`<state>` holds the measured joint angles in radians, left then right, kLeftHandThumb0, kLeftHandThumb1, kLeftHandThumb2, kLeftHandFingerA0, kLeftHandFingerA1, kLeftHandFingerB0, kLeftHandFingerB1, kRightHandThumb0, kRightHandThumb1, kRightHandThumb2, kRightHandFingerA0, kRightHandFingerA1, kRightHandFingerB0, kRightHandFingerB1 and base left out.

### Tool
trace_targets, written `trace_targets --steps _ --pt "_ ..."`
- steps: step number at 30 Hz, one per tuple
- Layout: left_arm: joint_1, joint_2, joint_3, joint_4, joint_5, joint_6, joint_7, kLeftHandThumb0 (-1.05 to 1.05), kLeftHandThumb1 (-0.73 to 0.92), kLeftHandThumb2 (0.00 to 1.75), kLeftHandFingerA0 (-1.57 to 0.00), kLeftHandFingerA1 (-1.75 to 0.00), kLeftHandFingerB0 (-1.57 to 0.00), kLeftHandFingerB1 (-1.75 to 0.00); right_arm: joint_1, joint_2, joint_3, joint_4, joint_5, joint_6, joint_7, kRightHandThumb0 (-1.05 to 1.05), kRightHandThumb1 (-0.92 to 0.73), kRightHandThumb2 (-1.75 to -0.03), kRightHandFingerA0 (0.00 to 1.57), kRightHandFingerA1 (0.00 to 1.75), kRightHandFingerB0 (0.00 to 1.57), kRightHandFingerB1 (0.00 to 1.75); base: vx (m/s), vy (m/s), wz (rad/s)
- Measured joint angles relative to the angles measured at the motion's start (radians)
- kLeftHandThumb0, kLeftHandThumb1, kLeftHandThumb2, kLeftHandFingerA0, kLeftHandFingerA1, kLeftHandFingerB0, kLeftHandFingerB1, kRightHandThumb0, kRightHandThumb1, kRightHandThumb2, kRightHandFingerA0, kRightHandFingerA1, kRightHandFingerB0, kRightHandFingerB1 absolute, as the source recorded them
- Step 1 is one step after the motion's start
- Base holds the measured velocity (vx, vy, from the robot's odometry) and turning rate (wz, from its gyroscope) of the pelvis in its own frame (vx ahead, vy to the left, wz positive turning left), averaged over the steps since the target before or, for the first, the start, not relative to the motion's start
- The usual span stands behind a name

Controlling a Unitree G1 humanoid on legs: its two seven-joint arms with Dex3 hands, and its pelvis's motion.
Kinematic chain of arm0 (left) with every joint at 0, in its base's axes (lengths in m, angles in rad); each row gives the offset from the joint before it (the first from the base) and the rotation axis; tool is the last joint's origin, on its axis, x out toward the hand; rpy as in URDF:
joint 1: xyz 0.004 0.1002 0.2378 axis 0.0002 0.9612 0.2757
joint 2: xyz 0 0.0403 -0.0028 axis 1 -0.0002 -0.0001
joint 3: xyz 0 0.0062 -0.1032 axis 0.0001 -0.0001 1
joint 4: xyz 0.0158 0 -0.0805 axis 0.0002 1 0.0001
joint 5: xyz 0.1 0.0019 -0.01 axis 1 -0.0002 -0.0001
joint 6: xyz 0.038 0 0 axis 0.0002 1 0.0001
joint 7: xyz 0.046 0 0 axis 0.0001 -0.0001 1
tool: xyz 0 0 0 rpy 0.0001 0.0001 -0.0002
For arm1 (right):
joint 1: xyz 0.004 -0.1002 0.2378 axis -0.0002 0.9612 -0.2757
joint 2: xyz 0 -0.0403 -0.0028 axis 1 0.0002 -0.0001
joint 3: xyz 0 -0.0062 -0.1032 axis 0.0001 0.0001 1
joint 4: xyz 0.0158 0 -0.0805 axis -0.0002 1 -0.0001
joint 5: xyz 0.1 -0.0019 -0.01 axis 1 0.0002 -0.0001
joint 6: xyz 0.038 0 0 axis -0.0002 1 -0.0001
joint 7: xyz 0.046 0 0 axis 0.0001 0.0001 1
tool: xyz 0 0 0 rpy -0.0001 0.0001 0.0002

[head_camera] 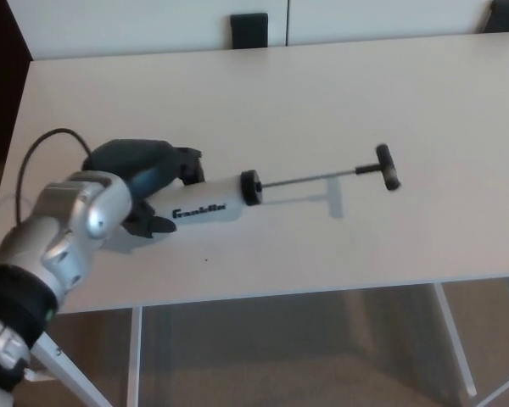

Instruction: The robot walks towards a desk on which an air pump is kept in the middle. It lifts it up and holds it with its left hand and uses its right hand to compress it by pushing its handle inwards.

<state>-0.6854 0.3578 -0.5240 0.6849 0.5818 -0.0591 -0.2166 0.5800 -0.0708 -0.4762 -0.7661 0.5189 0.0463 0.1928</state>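
Note:
The air pump (208, 202) has a white barrel with black lettering, a black collar, a thin metal rod and a black T-handle (388, 166). The rod is drawn out to the right. My left hand (148, 182) is shut on the barrel's left end and holds the pump raised off the desk (322, 102), tilted with the handle end higher; its shadow falls on the desktop below. The right hand does not show.
The pale desk fills most of the view, its front edge running across the lower part. Two dark fittings sit against the white panels at the far edge. White desk legs (454, 339) and floor show beneath the front edge.

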Motion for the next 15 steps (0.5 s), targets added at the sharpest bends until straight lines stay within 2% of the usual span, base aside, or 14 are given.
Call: trace_targets --steps 1,2,4,5,7,8,11,15 --pt "0.004 0.005 0.013 -0.006 -0.013 0.000 -0.016 -0.10 0.85 0.65 -0.88 -0.97 -0.66 -0.98 -0.028 -0.012 -0.008 -0.021 0.010 0.002 -0.012 -0.56 -0.62 -1.01 0.47 0.57 0.27 0.47 0.00 0.000 0.00" --pt "0.004 0.005 0.013 -0.006 -0.013 0.000 -0.016 -0.09 0.85 0.65 -0.87 -1.00 -0.66 -1.01 -0.028 -0.012 -0.008 -0.021 0.010 0.002 -0.012 -0.62 -0.83 -0.65 0.33 0.35 0.30 0.31 0.00 0.000 0.00" --pt "0.017 0.019 0.043 -0.027 -0.040 0.000 -0.052 -0.09 0.85 0.65 -0.87 -1.00 -0.66 -1.01 -0.104 -0.038 -0.016 -0.047 0.025 0.013 -0.038 -0.62 -0.83 -0.65 0.33 0.35 0.30 0.31 0.00 0.000 0.00" --pt "0.023 0.028 0.057 -0.042 -0.054 0.000 -0.074 -0.09 0.84 0.65 -0.87 -1.02 -0.66 -1.03 -0.156 -0.055 -0.015 -0.047 0.029 0.023 -0.051 -0.66 -0.85 -0.65 0.24 0.33 0.20 0.28 0.00 0.000 0.00" --pt "0.029 0.035 0.069 -0.055 -0.064 0.000 -0.090 -0.09 0.84 0.65 -0.87 -1.02 -0.66 -1.03 -0.199 -0.066 -0.012 -0.042 0.031 0.033 -0.061 -0.66 -0.85 -0.65 0.24 0.33 0.20 0.28 0.00 0.000 0.00" --pt "0.034 0.040 0.081 -0.072 -0.080 0.000 -0.113 -0.09 0.84 0.65 -0.86 -1.06 -0.67 -1.00 -0.257 -0.083 -0.005 -0.027 0.031 0.047 -0.074 -0.74 -0.73 -1.04 0.03 0.39 0.10 0.32 0.00 0.000 0.00" --pt "0.043 0.049 0.097 -0.099 -0.098 0.001 -0.147 -0.11 0.85 0.65 -0.86 -1.03 -0.67 -1.01 -0.348 -0.106 0.020 0.021 0.027 0.070 -0.087 -0.80 -0.77 -1.09 0.00 0.26 0.12 0.25 0.00 0.000 0.00" --pt "0.054 0.058 0.106 -0.128 -0.114 0.001 -0.180 -0.08 0.84 0.65 -0.89 -1.00 -0.69 -1.02 -0.446 -0.129 0.067 0.112 0.016 0.096 -0.090 -0.79 -0.77 -1.09 0.00 0.23 0.09 0.24 0.00 0.000 0.00"
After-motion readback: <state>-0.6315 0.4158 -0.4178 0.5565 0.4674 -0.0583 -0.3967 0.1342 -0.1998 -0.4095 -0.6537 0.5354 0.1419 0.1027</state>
